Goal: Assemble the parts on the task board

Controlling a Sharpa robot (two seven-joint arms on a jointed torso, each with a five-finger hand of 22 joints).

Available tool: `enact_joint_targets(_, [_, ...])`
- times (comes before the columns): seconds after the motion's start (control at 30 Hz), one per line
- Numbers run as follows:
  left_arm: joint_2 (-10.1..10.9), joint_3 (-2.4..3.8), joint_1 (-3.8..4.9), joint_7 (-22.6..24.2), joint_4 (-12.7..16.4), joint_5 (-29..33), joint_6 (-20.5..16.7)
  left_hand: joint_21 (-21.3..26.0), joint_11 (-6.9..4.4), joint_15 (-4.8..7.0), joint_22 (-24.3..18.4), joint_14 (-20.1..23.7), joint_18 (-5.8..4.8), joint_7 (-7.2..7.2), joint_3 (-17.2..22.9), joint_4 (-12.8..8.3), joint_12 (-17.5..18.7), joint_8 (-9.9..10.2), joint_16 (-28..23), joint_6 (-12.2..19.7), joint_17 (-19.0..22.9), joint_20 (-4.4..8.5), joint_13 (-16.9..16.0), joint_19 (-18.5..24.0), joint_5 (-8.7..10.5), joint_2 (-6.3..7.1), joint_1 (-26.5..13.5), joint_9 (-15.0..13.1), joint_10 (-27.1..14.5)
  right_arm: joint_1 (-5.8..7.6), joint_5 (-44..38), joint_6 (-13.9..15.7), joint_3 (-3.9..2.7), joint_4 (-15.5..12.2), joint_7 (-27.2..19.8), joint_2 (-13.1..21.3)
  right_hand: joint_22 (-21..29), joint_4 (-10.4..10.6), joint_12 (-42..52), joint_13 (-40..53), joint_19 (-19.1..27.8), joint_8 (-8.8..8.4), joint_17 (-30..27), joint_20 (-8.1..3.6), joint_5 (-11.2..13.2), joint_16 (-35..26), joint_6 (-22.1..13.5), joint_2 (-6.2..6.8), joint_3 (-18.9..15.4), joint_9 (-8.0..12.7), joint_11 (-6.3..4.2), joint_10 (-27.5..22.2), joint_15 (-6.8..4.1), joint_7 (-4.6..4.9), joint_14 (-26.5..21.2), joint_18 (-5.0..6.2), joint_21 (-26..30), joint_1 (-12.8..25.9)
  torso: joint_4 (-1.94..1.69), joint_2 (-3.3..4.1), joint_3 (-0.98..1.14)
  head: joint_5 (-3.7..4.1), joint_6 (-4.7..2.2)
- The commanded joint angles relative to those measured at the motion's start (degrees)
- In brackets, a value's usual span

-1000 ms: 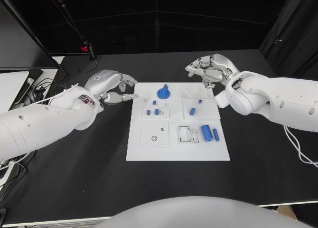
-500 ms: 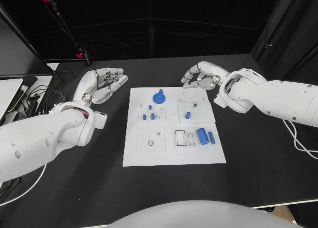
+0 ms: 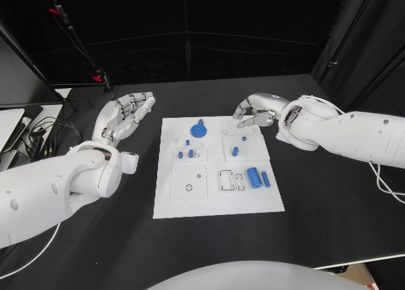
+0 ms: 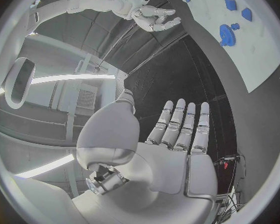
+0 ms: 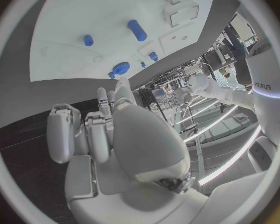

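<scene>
The white task board [image 3: 216, 199] lies mid-table. On it sit a blue gear [image 3: 199, 128], two blue cylinders [image 3: 253, 177] side by side, and small blue pegs [image 3: 191, 153]. My left hand [image 3: 124, 115] hovers left of the board's far corner, holding nothing; in the left wrist view its fingers [image 4: 177, 124] are stretched straight and flat. My right hand [image 3: 255, 112] hangs over the board's far right corner with fingers curled in, and nothing shows in them [image 5: 96, 129]. The right wrist view looks down on the board [image 5: 84, 15], the gear [image 5: 120, 68] and a cylinder [image 5: 137, 30].
Black table all round the board. A pale screen edge [image 3: 6, 130] and loose cables [image 3: 37, 130] lie at the far left. A stand with a red light [image 3: 98, 77] rises behind the table. A white cable [image 3: 385, 187] trails off at the right.
The camera has shifted. My left hand has uncurled, its fingers now straight and spread flat. My right hand stays curled near the board's far right corner.
</scene>
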State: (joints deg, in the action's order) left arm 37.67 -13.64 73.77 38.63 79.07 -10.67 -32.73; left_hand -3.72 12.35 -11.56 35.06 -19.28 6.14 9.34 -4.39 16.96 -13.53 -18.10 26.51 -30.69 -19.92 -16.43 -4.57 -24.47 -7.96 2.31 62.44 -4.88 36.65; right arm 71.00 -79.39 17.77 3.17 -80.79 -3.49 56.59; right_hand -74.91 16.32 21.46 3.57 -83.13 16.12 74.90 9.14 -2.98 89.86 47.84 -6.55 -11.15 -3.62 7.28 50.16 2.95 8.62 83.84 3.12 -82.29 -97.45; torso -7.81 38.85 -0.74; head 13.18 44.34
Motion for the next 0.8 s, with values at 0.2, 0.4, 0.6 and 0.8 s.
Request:
enact_joint_targets(0.2, [0.21,0.06,0.04,10.05,0.5,2.05,1.89,0.4,0.47,-0.36,-2.68,2.0,0.43,5.93,0.76,-0.02,-3.14,-3.09,2.79,2.11,1.46,0.05,-0.18,1.61,0.53,-0.06,-0.87,-0.33,-2.04,-1.17,-6.33,-3.03,-0.02,0.03,3.26,0.03,-8.4,0.14,-0.88,-0.02,0.02,-0.71,15.1,0.27,0.29,0.14,0.48,1.1,-0.62,-0.11,0.38,-0.21,0.41,0.4,6.16,-0.37,0.51,0.54,0.09,-0.1,-0.03,0.34,-0.4])
enact_joint_targets(0.4, [0.35,0.06,0.02,9.97,0.65,2.07,1.83,0.33,0.65,-0.74,-3.01,2.26,0.46,6.1,0.93,-0.04,-4.07,-4.08,3.81,2.76,1.96,-0.17,-0.14,1.53,0.58,-0.25,-0.61,-0.39,-2.77,-1.83,-7.23,-3.4,-0.02,0.09,3.67,-0.1,-8.19,0.09,-1.37,0.0,0.19,-1.25,15.1,0.31,0.29,0.14,0.47,1.49,-0.75,-0.07,0.45,-0.27,0.44,0.54,6.16,-0.29,0.77,0.89,0.23,-0.08,0.04,0.45,-0.41])
enact_joint_targets(0.6, [0.34,0.06,-0.02,9.79,0.66,2.07,1.93,0.3,0.87,-0.93,-3.41,2.74,0.31,6.33,0.99,-0.06,-5.02,-5.03,4.62,3.31,2.52,-0.19,-0.12,1.51,0.63,-0.55,-0.48,-0.44,-3.32,-2.65,-8.76,-3.75,-0.03,0.38,4.61,-0.63,-8.14,0.03,-1.52,0.0,0.24,-1.42,15.1,0.32,0.29,0.14,0.47,1.58,-0.72,-0.07,0.45,-0.28,0.46,0.61,6.16,-0.27,0.84,0.87,0.11,-0.11,0.05,0.33,-0.19])
enact_joint_targets(0.8, [0.38,0.06,-0.04,9.51,0.69,2.07,2.04,0.22,1.24,-1.31,-3.74,3.19,-0.05,6.69,1.06,-0.09,-6.38,-6.3,5.77,3.86,3.26,-0.27,-0.11,1.28,0.52,-1.2,-0.16,-0.48,-3.75,-3.56,-11.38,-3.66,-0.03,0.76,6.52,-1.33,-7.85,-0.1,-1.87,0.01,0.48,-1.84,15.1,0.35,0.29,0.14,0.38,1.66,-0.53,-0.05,0.49,-0.33,0.48,0.77,6.16,-0.16,1.18,0.73,0.12,-0.1,0.06,0.22,0.04])
